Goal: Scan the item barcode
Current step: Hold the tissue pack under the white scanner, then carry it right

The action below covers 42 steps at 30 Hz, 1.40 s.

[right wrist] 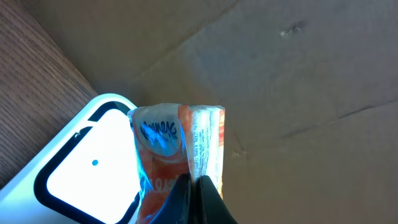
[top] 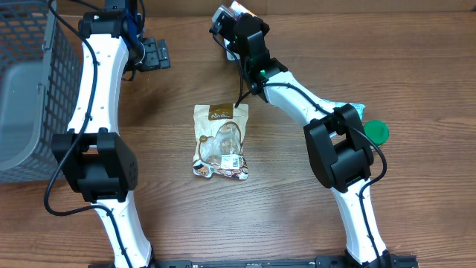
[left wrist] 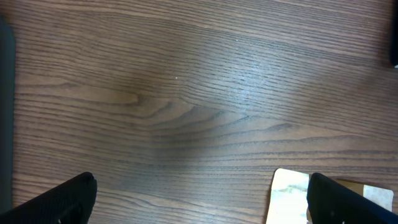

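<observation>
Wood surface (top: 282,216): right claw (right wrist: 194,182) pinching pkt (right wrist: 186,140) by scanner (right wrist: 81,168), mid-scan; left claw (left wrist: 202,199) open. Next: turn barcode scanner-ward.

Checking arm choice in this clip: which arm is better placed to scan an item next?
Right. The right gripper is shut on an orange packet, holding it close by the white scanner. The left gripper hangs open over the table, holding nothing.

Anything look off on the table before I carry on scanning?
Nothing stands out. The snack pouch lies flat mid-table; the right fingers pinch a small packet beside the white scanner.
</observation>
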Available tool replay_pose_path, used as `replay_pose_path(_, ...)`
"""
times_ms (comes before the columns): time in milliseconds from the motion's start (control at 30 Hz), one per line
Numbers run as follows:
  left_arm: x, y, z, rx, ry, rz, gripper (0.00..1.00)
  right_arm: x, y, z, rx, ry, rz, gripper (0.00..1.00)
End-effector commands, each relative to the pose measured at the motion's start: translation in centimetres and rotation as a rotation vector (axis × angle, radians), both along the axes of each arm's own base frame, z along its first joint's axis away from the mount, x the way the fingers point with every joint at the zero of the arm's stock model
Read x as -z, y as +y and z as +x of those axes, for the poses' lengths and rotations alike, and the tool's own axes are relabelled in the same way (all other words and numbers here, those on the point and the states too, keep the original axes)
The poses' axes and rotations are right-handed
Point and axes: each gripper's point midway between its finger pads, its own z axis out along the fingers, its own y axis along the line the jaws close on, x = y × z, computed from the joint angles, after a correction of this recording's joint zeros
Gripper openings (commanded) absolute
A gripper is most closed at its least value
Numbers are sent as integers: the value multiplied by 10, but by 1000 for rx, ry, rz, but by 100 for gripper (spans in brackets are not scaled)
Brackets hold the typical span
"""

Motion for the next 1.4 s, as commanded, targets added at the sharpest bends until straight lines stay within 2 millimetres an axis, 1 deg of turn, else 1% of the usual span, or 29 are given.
replay_pose_path(0,-13,0,2,-9,-34,2,99,1,-2,2,10,-2,-9,4)
replay_pose_path(100,-13,0,2,-9,-34,2,99,8,-2,1,10,13,-17,4)
replay_pose_path(133,-13,0,2,-9,-34,2,100,15,-2,1,6,30,-25,4)
replay_pose_path(200,-13,0,2,-9,-34,2,100,22,-2,1,7,41,-30,4)
replay_pose_path(333,-13,0,2,-9,-34,2,100,32,-2,1,7,52,-34,4)
replay_pose_path(433,-13,0,2,-10,-34,2,100,37,-2,1,8,57,-37,4)
replay_pose_path(500,-13,0,2,-9,-34,2,99,33,-2,2,13,45,-29,4)
replay_pose_path(567,-13,0,2,-9,-34,2,100,13,-6,5,68,-11,31,4)
replay_pose_path(700,-13,0,2,-9,-34,2,100,-37,-7,-2,115,-69,191,4)
replay_pose_path(733,-13,0,2,-9,-34,2,100,-61,-10,-6,127,-80,266,4)
replay_pose_path(800,-13,0,2,-9,-34,2,100,-105,-18,-22,156,-73,408,4)
replay_pose_path(867,-13,0,2,-9,-34,2,100,-136,-29,-43,190,-33,506,4)
replay_pose_path(900,-13,0,2,-9,-34,2,100,-145,-34,-53,203,-6,532,4)
replay_pose_path(933,-13,0,2,-9,-34,2,100,-151,-39,-67,209,46,552,4)
replay_pose_path(967,-13,0,2,-9,-34,2,100,-153,-44,-78,220,97,570,4)
replay_pose_path(1000,-13,0,2,-9,-34,2,100,-153,-50,-90,235,156,595,4)
replay_pose_path(1067,-13,0,2,-9,-34,2,99,-141,-64,-119,271,316,638,4)
replay_pose_path(1100,-13,0,2,-9,-34,2,99,-135,-68,-128,284,367,640,4)
replay_pose_path(1133,-13,0,2,-10,-34,2,100,-117,-80,-147,320,482,622,4)
replay_pose_path(1167,-13,0,2,-9,-34,2,100,-107,-87,-156,341,540,598,4)
replay_pose_path(1200,-13,0,2,-9,-34,2,100,-81,-109,-180,418,671,528,4)
replay_pose_path(1300,-13,0,2,-9,-34,2,100,-35,-154,-219,629,880,485,4)
replay_pose_path(1367,-13,0,2,-9,-34,2,100,-15,-168,-231,686,953,483,4)
